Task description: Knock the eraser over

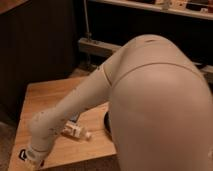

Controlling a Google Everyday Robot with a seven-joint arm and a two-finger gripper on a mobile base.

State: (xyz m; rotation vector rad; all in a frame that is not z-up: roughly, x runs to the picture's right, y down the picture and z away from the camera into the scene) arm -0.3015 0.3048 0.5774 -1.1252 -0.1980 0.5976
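The eraser [22, 154], a small black block with white edges, lies at the front left corner of the wooden table [45, 97]. My gripper [34, 159] is at the bottom left of the camera view. It hides part of the eraser; I cannot tell whether they touch. My white arm [90, 92] slopes down to it from the upper right.
A clear plastic bottle [77, 131] lies on its side at the table's middle front, just right of my forearm. A sliver of the black saucer [106, 122] shows beside my arm; the cup is hidden. Dark shelving [100, 47] stands behind the table.
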